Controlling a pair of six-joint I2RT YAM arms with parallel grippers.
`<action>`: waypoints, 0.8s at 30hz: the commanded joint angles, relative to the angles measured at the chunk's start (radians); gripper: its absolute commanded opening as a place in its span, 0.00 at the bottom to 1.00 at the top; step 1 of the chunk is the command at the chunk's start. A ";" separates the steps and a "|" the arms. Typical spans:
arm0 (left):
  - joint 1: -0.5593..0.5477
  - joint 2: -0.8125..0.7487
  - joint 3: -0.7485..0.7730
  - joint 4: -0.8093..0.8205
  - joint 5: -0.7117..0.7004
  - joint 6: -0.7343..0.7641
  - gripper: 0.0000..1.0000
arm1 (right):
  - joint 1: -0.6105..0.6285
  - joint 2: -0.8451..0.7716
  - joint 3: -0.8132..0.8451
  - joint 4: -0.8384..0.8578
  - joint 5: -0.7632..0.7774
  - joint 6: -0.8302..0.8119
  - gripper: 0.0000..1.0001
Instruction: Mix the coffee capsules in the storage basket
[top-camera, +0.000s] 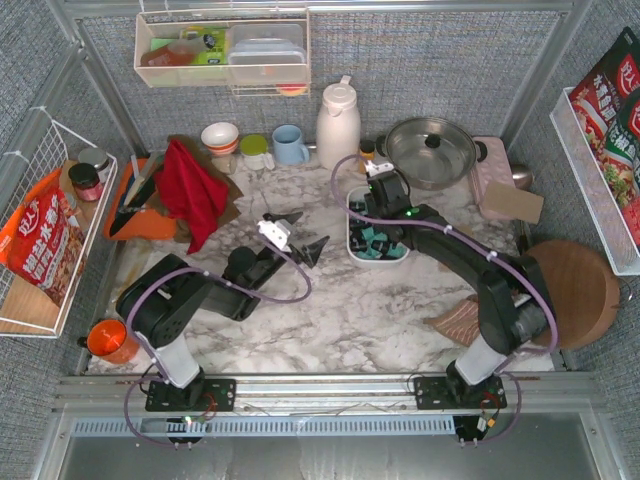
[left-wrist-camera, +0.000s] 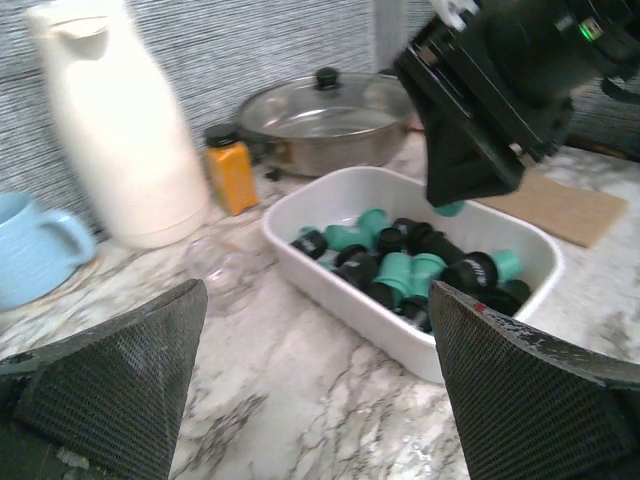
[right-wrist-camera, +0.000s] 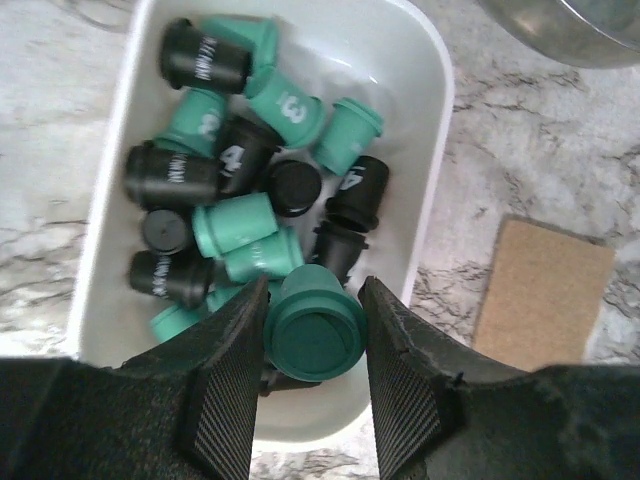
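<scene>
The white storage basket (top-camera: 352, 236) sits mid-table and holds several teal and black coffee capsules (right-wrist-camera: 235, 190) lying jumbled together. My right gripper (right-wrist-camera: 313, 292) hangs over the basket's middle, shut on a teal capsule (right-wrist-camera: 312, 335) held clear above the pile. The left wrist view shows that gripper (left-wrist-camera: 470, 150) with the teal capsule (left-wrist-camera: 450, 208) peeking out below its fingers. My left gripper (top-camera: 298, 235) is to the left of the basket (left-wrist-camera: 330, 280), raised over the marble. It (left-wrist-camera: 318, 300) is wide open, with nothing between its fingers.
Behind the basket stand a white thermos (top-camera: 338, 122), a lidded steel pot (top-camera: 430, 150), a small black-capped orange jar (left-wrist-camera: 232, 175) and a blue mug (top-camera: 290, 145). A red cloth (top-camera: 192, 190) lies at the left, a cork pad (right-wrist-camera: 545, 290) right of the basket, and a round wooden board (top-camera: 570, 290) at far right.
</scene>
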 joint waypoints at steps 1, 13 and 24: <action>-0.001 -0.044 -0.029 -0.019 -0.246 -0.017 0.99 | -0.012 0.095 0.081 -0.108 0.061 -0.024 0.31; -0.001 -0.047 -0.047 0.004 -0.373 -0.020 0.99 | -0.017 0.145 0.043 -0.232 0.087 0.041 0.38; -0.001 -0.092 -0.069 0.008 -0.388 -0.012 0.99 | -0.079 0.048 0.008 -0.207 -0.189 0.130 0.66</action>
